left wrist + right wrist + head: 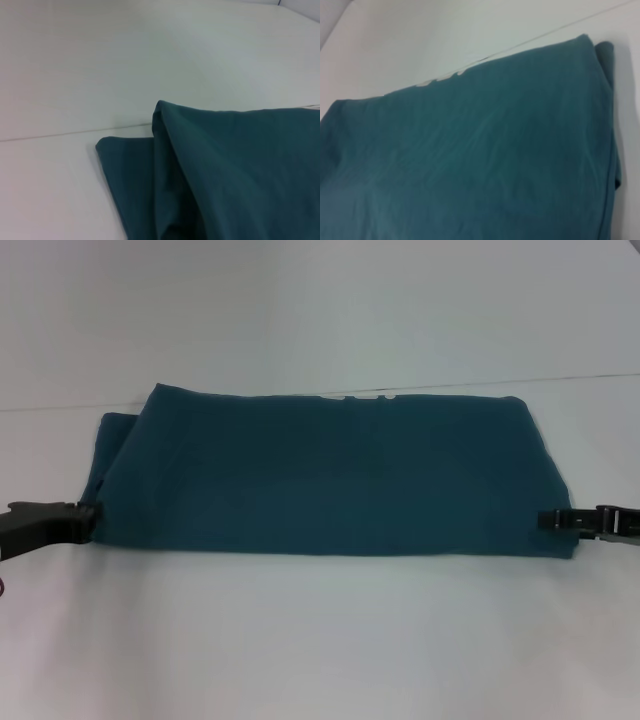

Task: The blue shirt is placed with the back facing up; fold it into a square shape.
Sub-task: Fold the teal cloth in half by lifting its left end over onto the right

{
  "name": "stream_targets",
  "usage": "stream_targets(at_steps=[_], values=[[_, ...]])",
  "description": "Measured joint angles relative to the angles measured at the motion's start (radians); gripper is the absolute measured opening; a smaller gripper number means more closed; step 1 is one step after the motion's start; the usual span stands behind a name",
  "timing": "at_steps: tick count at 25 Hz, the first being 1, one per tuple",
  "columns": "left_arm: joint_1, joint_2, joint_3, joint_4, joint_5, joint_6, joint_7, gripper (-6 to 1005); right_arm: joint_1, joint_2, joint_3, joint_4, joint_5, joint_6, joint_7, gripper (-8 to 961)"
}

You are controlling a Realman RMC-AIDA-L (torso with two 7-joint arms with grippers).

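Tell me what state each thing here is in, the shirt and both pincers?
blue shirt: folded into a wide band, flat on the white table, not yet square.
left pincer: at the shirt's left end, near its front corner.
right pincer: at the shirt's right end, near its front corner.

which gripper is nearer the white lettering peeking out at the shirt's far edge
Right, though not by much. The white lettering lies right of centre. The right gripper is at the blue shirt's right near corner, the left gripper at its left near corner.
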Motion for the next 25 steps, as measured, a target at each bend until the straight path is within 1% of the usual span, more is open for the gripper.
stream_targets(at_steps=[9, 15, 20, 23, 25], values=[[-0.003, 0.002, 0.0, 0.004, 0.006, 0.0, -0.006, 16, 0.009, 0.012, -0.001, 0.014, -0.003, 0.022, -0.008, 854], [-0.004, 0.002, 0.0, 0.006, 0.006, 0.001, -0.008, 16, 0.009, 0.01, 0.006, 0.024, -0.002, 0.027, -0.003, 748], [-0.004, 0.002, 0.0, 0.01, 0.006, 0.002, -0.011, 16, 0.003, 0.01, 0.008, 0.024, -0.001, 0.027, -0.009, 513], [-0.003, 0.001, 0.0, 0.01, 0.006, 0.006, -0.012, 15, 0.0, 0.01, 0.009, 0.024, 0.004, 0.03, -0.012, 266], [-0.002, 0.001, -0.001, 0.01, 0.006, 0.013, -0.013, 15, -0.002, 0.01, 0.018, 0.021, 0.007, 0.034, -0.018, 229]])
